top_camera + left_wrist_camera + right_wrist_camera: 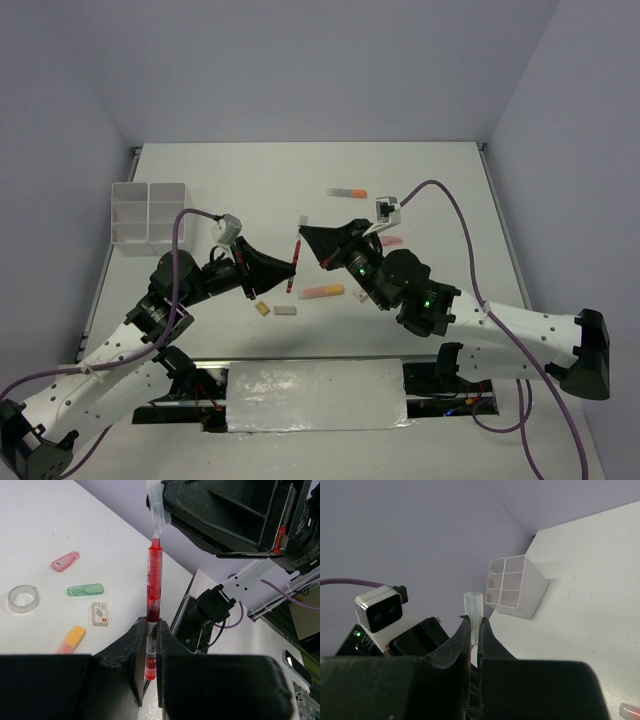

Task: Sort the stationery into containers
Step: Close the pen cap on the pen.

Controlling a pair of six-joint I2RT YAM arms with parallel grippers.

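A red pen [153, 592] stands up from my left gripper [150, 647], which is shut on its lower barrel. In the top view that gripper [291, 268] and the pen [293, 258] hang over the table's middle. My right gripper [475, 625] is shut on a clear pen cap [473, 605]. The cap [159, 511] meets the pen's upper tip end to end. The white six-compartment container [148, 212] stands at the far left, also in the right wrist view [520, 597].
On the table lie a pink marker [65, 561], a green marker [85, 589], a tape ring [22, 598], a white eraser [100, 614] and an orange marker [72, 639]. Two small erasers [275, 309] and a pink-yellow marker [322, 292] lie under the grippers. An orange marker [347, 192] is farther back.
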